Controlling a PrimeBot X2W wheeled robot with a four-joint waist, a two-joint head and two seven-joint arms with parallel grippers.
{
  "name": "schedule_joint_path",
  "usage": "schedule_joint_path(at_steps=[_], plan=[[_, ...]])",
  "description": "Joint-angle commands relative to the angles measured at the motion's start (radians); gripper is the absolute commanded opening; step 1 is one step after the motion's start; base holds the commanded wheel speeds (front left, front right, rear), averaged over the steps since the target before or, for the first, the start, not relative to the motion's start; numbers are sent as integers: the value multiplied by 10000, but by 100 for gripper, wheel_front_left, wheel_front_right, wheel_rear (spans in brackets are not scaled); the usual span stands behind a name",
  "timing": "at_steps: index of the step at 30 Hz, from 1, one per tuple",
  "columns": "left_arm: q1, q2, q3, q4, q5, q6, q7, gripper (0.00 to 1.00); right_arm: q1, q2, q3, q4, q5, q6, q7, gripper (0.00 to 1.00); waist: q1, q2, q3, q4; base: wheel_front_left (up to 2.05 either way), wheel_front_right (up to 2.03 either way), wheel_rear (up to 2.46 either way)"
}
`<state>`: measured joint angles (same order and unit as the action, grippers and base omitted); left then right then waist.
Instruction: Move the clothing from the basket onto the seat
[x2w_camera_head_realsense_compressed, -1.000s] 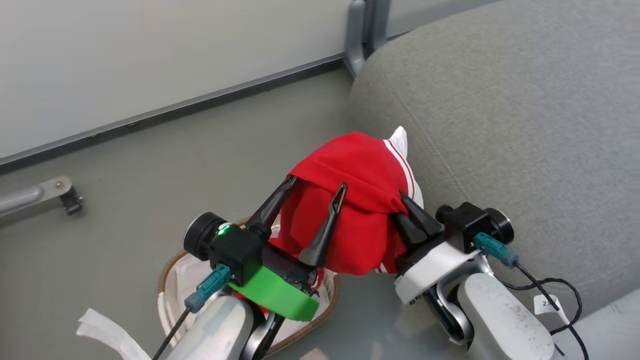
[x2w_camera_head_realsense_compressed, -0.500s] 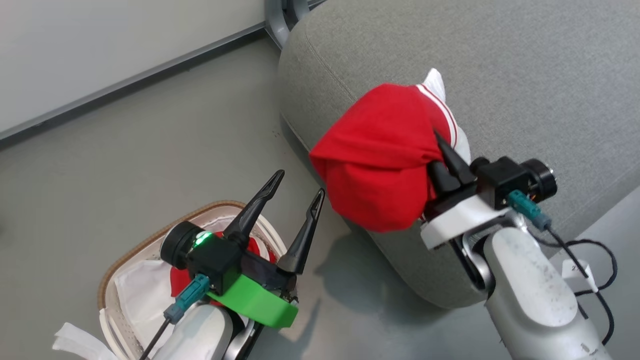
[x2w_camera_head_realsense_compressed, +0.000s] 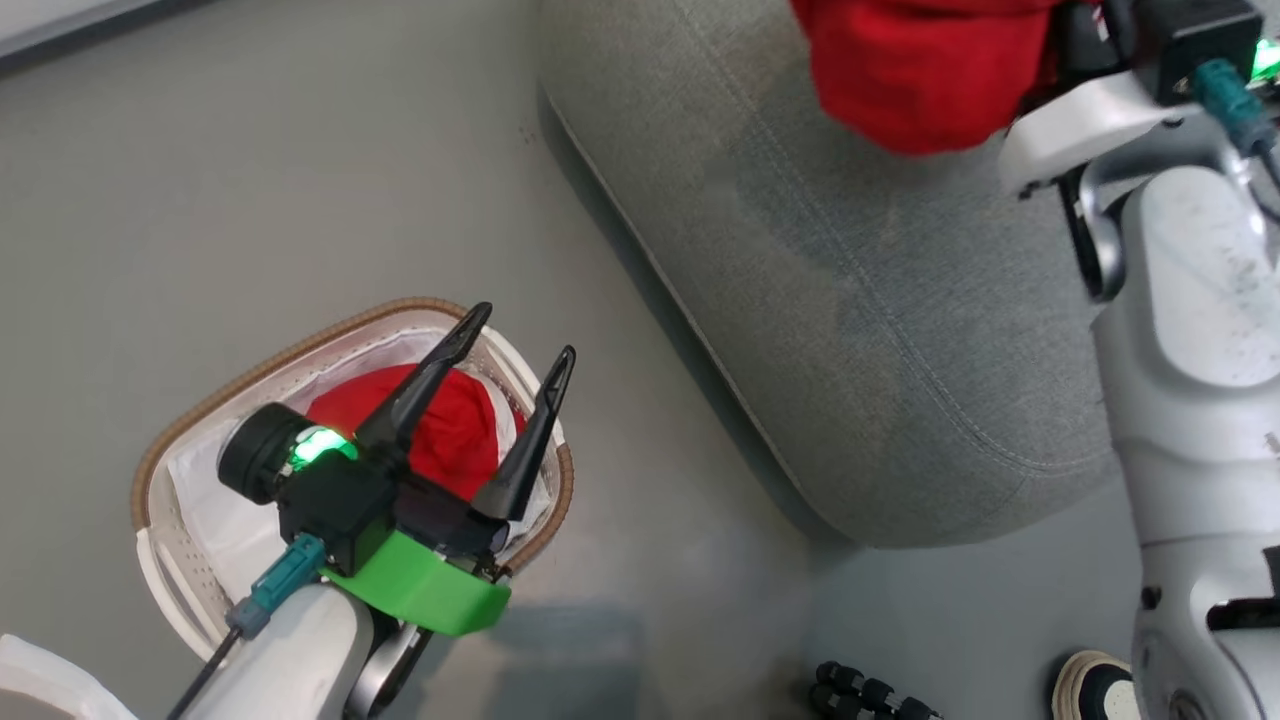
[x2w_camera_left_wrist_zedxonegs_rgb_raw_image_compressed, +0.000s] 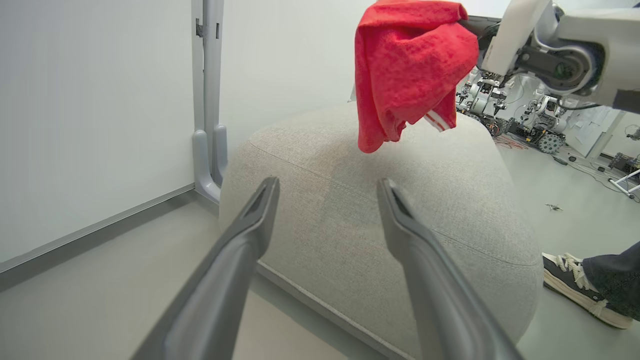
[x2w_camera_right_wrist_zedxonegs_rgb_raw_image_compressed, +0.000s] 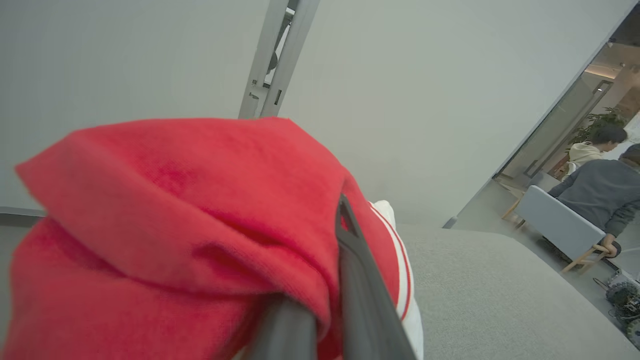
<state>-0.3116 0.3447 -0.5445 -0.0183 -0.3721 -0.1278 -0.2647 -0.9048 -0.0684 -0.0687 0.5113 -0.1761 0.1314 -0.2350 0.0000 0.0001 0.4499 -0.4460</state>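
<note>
My right gripper (x2w_camera_right_wrist_zedxonegs_rgb_raw_image_compressed: 320, 260) is shut on a red garment with white stripes (x2w_camera_head_realsense_compressed: 920, 70), which hangs bunched above the grey seat (x2w_camera_head_realsense_compressed: 850, 300). The left wrist view shows this garment (x2w_camera_left_wrist_zedxonegs_rgb_raw_image_compressed: 405, 65) dangling over the seat's (x2w_camera_left_wrist_zedxonegs_rgb_raw_image_compressed: 350, 210) top, apart from it. My left gripper (x2w_camera_head_realsense_compressed: 527, 331) is open and holds nothing above the basket (x2w_camera_head_realsense_compressed: 300, 340). The basket stands on the floor beside the seat. Inside it, another red garment (x2w_camera_head_realsense_compressed: 460, 430) lies on the white liner (x2w_camera_head_realsense_compressed: 215, 520).
A person's shoe (x2w_camera_left_wrist_zedxonegs_rgb_raw_image_compressed: 575, 285) stands on the floor by the seat's near corner. A black ribbed object (x2w_camera_head_realsense_compressed: 870, 690) lies beside it. A grey post (x2w_camera_left_wrist_zedxonegs_rgb_raw_image_compressed: 207, 100) rises along the wall behind the seat. People (x2w_camera_right_wrist_zedxonegs_rgb_raw_image_compressed: 600, 190) sit far off.
The head camera has swung. My right gripper has carried the red garment away from the basket, up over the seat. The left gripper has stayed open near the basket.
</note>
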Motion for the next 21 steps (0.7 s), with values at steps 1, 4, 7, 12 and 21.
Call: schedule_joint_path(at_steps=[1, 4, 7, 12, 21], plan=[[-234, 166, 67, -90, -92, -47, 5, 100, -302, -133, -274, 143, -285, -13, 67, 0, 0, -1, 908, 627, 0, 0, 0], [-384, 389, 57, -244, -187, -47, 5, 100, -802, -332, -1181, 341, -835, -13, 266, 0, 0, -1, 1249, 949, 0, 0, 0], [-529, 592, 14, -352, -282, -47, 5, 100, -1206, -588, -2317, 443, -1357, -13, 526, 0, 0, -1, 1576, 1292, 0, 0, 0], [-665, 822, 79, -440, -346, -47, 5, 100, -1301, -689, -4145, 125, -2447, -13, 931, 0, 0, -1, 1992, 1757, 0, 0, 0], [-787, 936, 522, -266, -467, -47, 5, 100, -143, -79, -5973, 451, -3615, -15, 1051, 100, 0, -1, 2147, 2119, 0, 0, 0]])
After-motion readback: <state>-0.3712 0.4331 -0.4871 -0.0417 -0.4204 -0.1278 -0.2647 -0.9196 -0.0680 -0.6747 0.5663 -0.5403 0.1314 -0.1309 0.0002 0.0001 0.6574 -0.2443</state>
